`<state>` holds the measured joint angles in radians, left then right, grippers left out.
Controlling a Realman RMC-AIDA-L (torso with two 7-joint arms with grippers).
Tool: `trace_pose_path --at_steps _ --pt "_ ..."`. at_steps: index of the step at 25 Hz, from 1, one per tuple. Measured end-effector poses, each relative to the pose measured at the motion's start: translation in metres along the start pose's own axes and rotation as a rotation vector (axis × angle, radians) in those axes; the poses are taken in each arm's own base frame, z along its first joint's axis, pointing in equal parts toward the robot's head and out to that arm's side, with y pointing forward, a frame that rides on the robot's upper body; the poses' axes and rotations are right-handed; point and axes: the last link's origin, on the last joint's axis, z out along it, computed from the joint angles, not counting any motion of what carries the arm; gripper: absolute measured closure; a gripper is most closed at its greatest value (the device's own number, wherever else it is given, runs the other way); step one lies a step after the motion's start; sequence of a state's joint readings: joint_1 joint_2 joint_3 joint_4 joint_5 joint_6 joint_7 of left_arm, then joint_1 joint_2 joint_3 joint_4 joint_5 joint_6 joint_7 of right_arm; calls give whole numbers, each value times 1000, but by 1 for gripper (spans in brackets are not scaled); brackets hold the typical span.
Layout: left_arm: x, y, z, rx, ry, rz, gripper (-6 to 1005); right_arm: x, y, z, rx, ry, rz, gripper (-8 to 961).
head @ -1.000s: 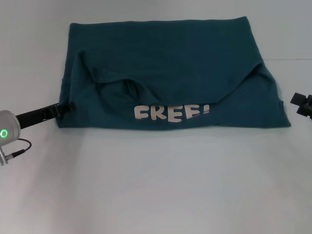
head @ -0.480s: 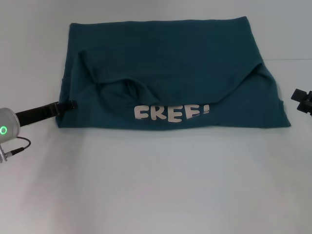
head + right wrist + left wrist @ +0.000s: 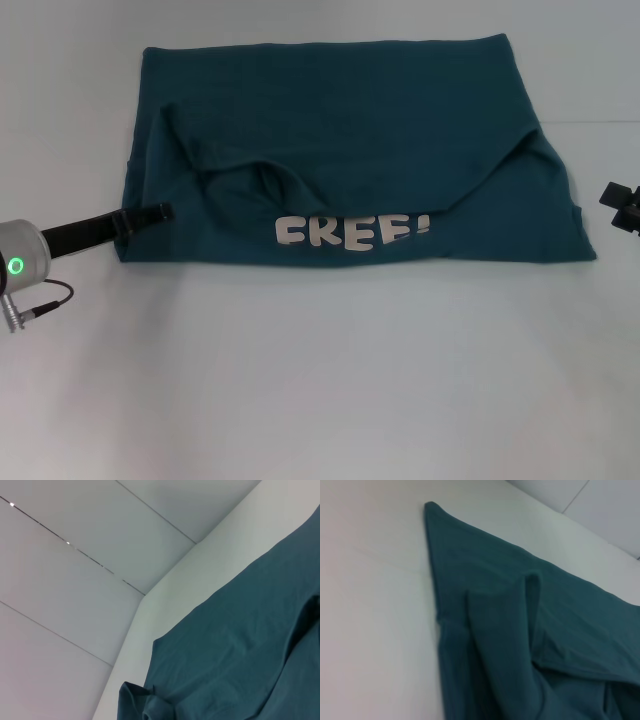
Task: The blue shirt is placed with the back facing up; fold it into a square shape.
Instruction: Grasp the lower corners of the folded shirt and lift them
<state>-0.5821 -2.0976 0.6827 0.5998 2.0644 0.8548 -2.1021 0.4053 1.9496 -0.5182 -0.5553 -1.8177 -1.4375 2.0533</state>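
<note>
You are seeing the left gripper reaching over the blue shirt; it is wide open.

1. I see even, soft overhead light on the white table, with no glare.
2. The blue shirt casts only a thin shadow along its near edge.
3. My left wrist view is soft close up; folds beyond the fingers blur.
</note>
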Motion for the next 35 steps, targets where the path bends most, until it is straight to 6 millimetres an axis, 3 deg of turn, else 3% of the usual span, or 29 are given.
trace_pose_path --at_steps 21,24,35 --pt "-10 7 8 -4 -31 33 125 3 -2 -4 4 1 6 194" --pt "-8 8 7 -5 -22 42 263 3 -3 -6 10 2 8 194" --pt "-7 9 7 -4 -26 57 483 2 -3 -7 11 2 9 195"
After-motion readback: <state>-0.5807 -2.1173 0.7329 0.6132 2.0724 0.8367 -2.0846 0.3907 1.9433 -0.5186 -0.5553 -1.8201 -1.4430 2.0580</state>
